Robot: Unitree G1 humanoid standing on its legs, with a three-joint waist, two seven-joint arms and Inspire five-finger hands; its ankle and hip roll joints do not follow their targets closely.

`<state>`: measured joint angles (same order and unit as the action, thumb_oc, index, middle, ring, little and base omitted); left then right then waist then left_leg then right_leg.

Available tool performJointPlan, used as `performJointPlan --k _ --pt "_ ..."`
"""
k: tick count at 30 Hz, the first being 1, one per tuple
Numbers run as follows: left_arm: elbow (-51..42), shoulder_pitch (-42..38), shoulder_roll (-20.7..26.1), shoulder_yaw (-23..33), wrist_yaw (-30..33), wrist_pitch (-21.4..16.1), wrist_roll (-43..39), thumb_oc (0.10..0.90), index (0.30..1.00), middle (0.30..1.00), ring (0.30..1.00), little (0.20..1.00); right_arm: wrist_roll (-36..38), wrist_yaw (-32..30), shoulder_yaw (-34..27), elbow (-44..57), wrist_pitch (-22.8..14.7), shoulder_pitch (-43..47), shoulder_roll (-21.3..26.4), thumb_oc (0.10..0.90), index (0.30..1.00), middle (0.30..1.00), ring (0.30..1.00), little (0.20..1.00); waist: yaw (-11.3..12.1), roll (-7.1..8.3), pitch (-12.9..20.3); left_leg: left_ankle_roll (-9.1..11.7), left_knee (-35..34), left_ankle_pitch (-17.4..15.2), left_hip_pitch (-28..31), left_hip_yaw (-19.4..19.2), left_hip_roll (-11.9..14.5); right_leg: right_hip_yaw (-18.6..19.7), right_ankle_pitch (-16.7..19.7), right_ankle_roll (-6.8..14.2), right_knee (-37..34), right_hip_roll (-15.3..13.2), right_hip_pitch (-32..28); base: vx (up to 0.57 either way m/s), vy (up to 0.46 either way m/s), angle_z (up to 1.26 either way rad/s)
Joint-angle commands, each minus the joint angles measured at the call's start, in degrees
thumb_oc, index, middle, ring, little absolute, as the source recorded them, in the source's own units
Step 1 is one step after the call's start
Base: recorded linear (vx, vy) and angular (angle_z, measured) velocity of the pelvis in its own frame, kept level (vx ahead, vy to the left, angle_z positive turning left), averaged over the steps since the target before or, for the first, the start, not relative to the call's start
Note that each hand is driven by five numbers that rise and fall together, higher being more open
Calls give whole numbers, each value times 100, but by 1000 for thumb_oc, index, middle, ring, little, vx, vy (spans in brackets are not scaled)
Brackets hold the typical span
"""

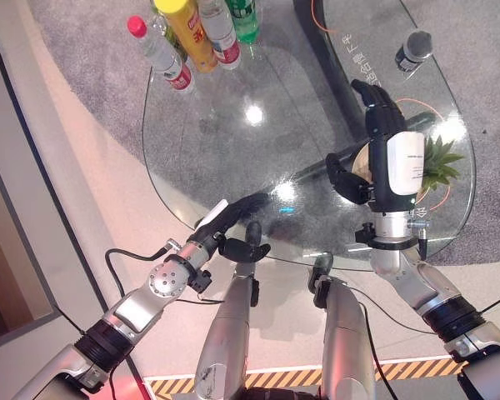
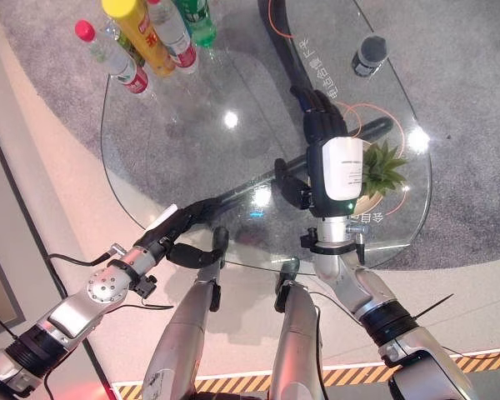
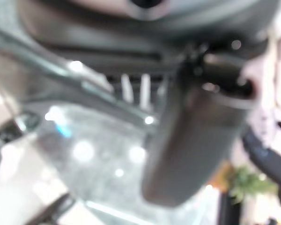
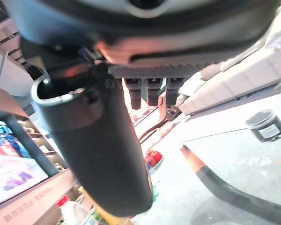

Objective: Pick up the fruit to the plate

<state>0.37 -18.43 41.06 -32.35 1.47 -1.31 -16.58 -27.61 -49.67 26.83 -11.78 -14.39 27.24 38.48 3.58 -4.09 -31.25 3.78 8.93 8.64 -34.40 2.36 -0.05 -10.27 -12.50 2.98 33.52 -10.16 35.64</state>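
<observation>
Left eye view: glass desk, bottles at the far left corner, a dark jar far right. My right hand hovers over the pineapple near the desk's right edge; its fingers reach forward fairly straight, thumb out to the side, nothing held. The fruit seems to sit on or in a pale dish, mostly hidden under the hand, so I cannot tell the plate from here. Left hand hovers low at the desk's near edge, fingers out, empty.

Right eye view: same layout. The pineapple's green crown sticks out just right of the right hand.

Left wrist view: blurred; left hand's thumb over glass, loose, holding nothing.

Right wrist view: right hand's thumb and finger row extended, released; bottles and jar beyond.

Handling, my guess: pineapple looks small, stiff, rough-skinned, so not slippery; crown is spiky and weak. I'd wrap the body from the side, below the leaves.
</observation>
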Motion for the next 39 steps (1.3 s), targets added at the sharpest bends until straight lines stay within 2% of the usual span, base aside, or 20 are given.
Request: performJointPlan --k 1,7,11,13,15,17,19,22,27,29,30,31,32,34,35,38,39 --pt "-713 43 -55 227 -45 -459 117 800 900 900 900 900 -233 19 -98 889 -498 158 114 800 900 900 900 900 -26 322 145 -295 1125 -1156 340 -504 -361 -249 1254 288 -1467 297 -511 0 0 0" --pt "-651 212 -124 288 -62 -374 8 800 900 900 900 900 10 571 -7 1100 -786 -26 86 800 900 900 900 900 -44 348 145 -288 990 -1149 640 -497 -377 -229 1240 291 -1588 327 -797 -5 -10 4" --pt "-341 447 -252 314 -11 -145 46 800 900 900 900 900 808 1853 129 1161 -982 -332 62 800 900 900 900 900 -60 387 145 -253 864 -1147 981 -451 -396 -204 1221 288 -1748 365 -1157 1 -34 -1" --pt "-29 686 -331 339 -42 26 86 800 900 900 900 900 1692 2737 286 1062 -976 -676 48 800 900 900 900 900 -65 405 145 -230 706 -1111 1308 -402 -403 -174 1210 278 -1897 379 -1493 28 -36 -3" --pt "167 864 -364 365 -71 29 174 800 900 900 900 900 1817 3023 335 926 -1085 -935 25 800 900 900 900 900 -62 412 145 -214 552 -1080 1592 -380 -393 -181 1200 273 -2026 383 -1786 39 -31 -1" --pt "168 869 -365 363 -71 27 175 800 900 900 900 900 1820 3027 335 926 -1086 -940 25 800 900 900 900 900 -63 412 145 -213 540 -1077 1607 -379 -393 -182 1202 273 -2036 384 -1801 11 -11 -2" --pt "493 1060 -424 363 -109 96 13 800 900 900 900 900 2034 3405 446 746 -1096 -1223 -26 800 900 900 900 900 -62 415 146 -184 302 -1012 2001 -352 -361 -173 1195 261 -2225 395 -2210 36 -37 -4" --pt "862 1198 -528 311 -61 160 -83 800 900 900 900 900 2277 3775 539 555 -961 -1422 -94 800 900 900 900 900 -72 437 300 -153 66 -967 2292 -326 -317 -165 1197 258 -2422 416 -2513 58 -40 -4" --pt "1587 1509 -869 469 -133 556 -587 800 900 900 900 900 3125 4871 573 65 -400 -1885 -354 800 900 900 900 900 -113 540 746 -95 -293 -900 2748 -282 -248 -135 1203 240 -2763 458 -3021 72 -34 -4" --pt "1647 1545 -903 504 -159 581 -603 800 900 900 900 900 3219 4964 556 12 -334 -1937 -384 800 900 900 900 900 -117 551 778 -91 -308 -895 2775 -278 -243 -133 1201 236 -2775 461 -3051 29 -19 -1" --pt "2010 1706 -1072 644 -209 618 -687 800 900 900 900 900 3464 5381 511 -306 141 -2153 -567 800 900 900 900 900 -135 603 947 -76 -393 -883 2909 -289 -213 -141 1190 213 -2842 481 -3191 46 -33 1" --pt "2010 1706 -1072 644 -209 618 -687 800 900 900 900 900 3464 5381 511 -306 141 -2153 -567 800 900 900 900 900 -135 603 947 -76 -393 -883 2909 -289 -213 -141 1190 213 -2842 481 -3191 79 -59 1" --pt "2292 1825 -1223 762 -265 689 -681 800 900 900 900 900 3631 5667 491 -633 515 -2315 -741 800 900 900 900 900 -139 639 1088 -64 -471 -864 3013 -289 -188 -151 1195 193 -2914 494 -3305 55 -42 1" --pt "2696 1895 -1380 858 -245 668 -625 800 900 900 900 900 3798 6057 443 -1052 974 -2422 -916 800 900 900 900 900 -141 665 1227 -55 -586 -836 3143 -280 -164 -150 1208 176 -3013 509 -3444 60 -42 2" --pt "2804 1904 -1427 877 -245 654 -598 800 900 900 900 900 3838 6143 431 -1167 1065 -2446 -968 800 900 900 900 900 -138 671 1268 -52 -620 -828 3173 -271 -155 -148 1216 175 -3044 511 -3475 41 -32 6" --pt "3537 1942 -1753 1111 -215 685 -810 800 900 900 900 900 3946 6551 282 -1920 1833 -2528 -1279 800 900 900 900 900 -123 681 1498 -21 -852 -733 3343 -248 -104 -147 1281 172 -3228 531 -3640 25 -18 2" --pt "3537 1942 -1753 1111 -215 685 -810 800 900 900 900 900 3946 6551 282 -1920 1833 -2528 -1279 800 900 900 900 900 -123 681 1498 -21 -852 -733 3343 -248 -104 -147 1281 172 -3228 531 -3640 39 -14 -1"
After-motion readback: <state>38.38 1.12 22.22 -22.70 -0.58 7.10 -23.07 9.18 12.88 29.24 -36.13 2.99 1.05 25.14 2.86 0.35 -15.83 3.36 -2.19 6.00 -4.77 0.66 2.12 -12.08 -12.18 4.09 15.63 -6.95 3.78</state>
